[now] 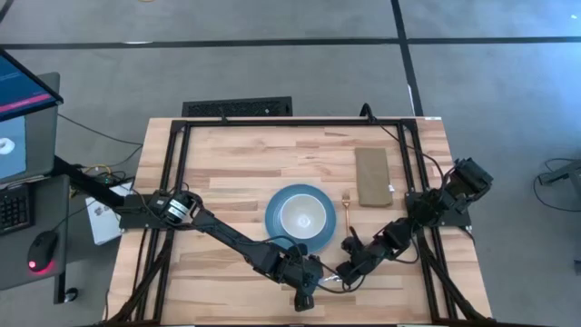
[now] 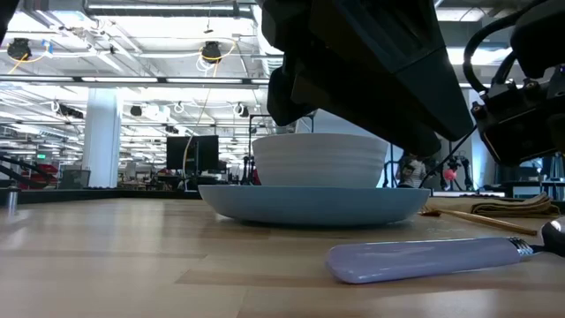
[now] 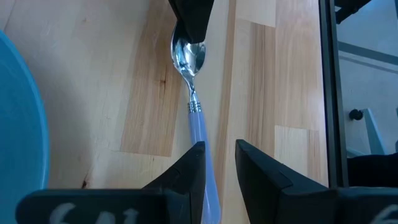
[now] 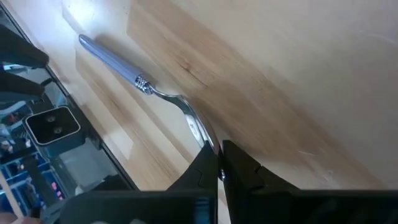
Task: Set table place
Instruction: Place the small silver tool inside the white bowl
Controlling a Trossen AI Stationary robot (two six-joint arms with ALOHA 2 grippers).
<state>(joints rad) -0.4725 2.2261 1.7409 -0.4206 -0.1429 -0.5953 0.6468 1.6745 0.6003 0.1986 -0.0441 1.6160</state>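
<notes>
A spoon [image 3: 196, 115] with a pale lavender handle [image 2: 424, 258] and a shiny bowl lies on the wooden table [image 1: 227, 173], near its near edge. My right gripper [image 4: 219, 163] is shut on the spoon's bowl end. My left gripper [image 3: 219, 158] is open and hovers above the handle's free end, its fingers on either side of it in the left wrist view and clear of it in the low view. In the high view the left gripper [image 1: 306, 295] and the right gripper [image 1: 348, 272] sit close together in front of the blue plate [image 1: 272, 213]. My right gripper pinches the spoon's bowl [image 4: 202, 134] at its tip between the two shut fingers, coming slanting down from the table's right, along the spoon's length. The lavender handle [image 4: 112, 59] points away from the fingers and rests on the table.
A blue plate with a white bowl [image 1: 302, 216] on it stands just beyond the grippers. A gold fork [image 1: 346, 213] lies to the plate's right, and an olive-brown pad [image 1: 372, 176] lies farther right and back. A black frame [image 1: 172, 182] borders the tabletop.
</notes>
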